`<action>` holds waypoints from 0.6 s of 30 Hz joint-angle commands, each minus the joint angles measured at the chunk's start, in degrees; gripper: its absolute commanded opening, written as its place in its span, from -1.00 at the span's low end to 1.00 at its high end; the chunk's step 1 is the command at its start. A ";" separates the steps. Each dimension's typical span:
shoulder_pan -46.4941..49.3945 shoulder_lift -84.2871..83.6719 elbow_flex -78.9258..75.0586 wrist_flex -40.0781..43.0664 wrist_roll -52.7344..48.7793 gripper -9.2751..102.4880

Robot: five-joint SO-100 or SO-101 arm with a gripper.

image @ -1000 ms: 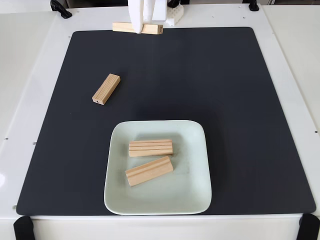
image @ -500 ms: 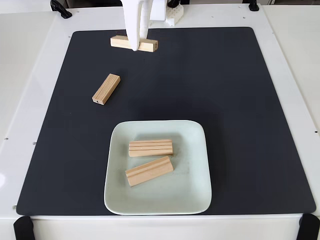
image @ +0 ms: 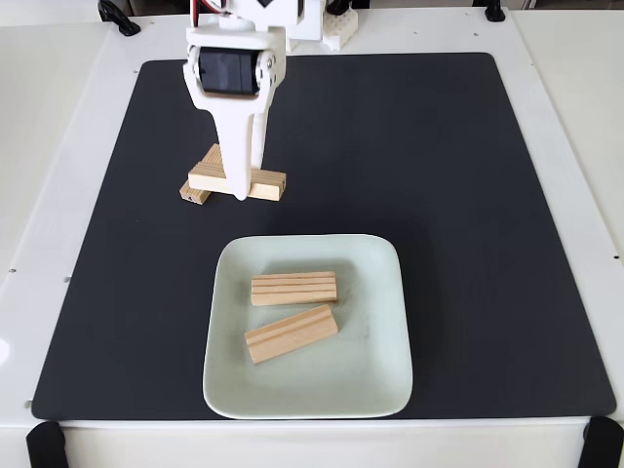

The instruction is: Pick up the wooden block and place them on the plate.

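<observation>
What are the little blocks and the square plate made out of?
The blocks on the plate look like pale, unpainted wood: tan, with grain lines and cut grooves. The plate looks like glazed ceramic, smooth and mint-white with a soft shine, though it could be hard plastic.

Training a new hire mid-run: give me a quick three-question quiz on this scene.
1. How many blocks lie on the plate?
2. True or false: the gripper is shut on a block.
3. The block on the mat, partly hidden behind the held one, lies: A) on the plate, B) left of the gripper, C) at the mat's right edge.

Key: 1. Two. 2. True. 3. B.
</observation>
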 commanded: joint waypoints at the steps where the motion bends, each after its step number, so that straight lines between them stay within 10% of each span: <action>1: -0.62 -2.81 -7.73 -0.70 -2.20 -0.83; 18: -4.31 -17.23 -17.67 -9.40 -2.29 -0.83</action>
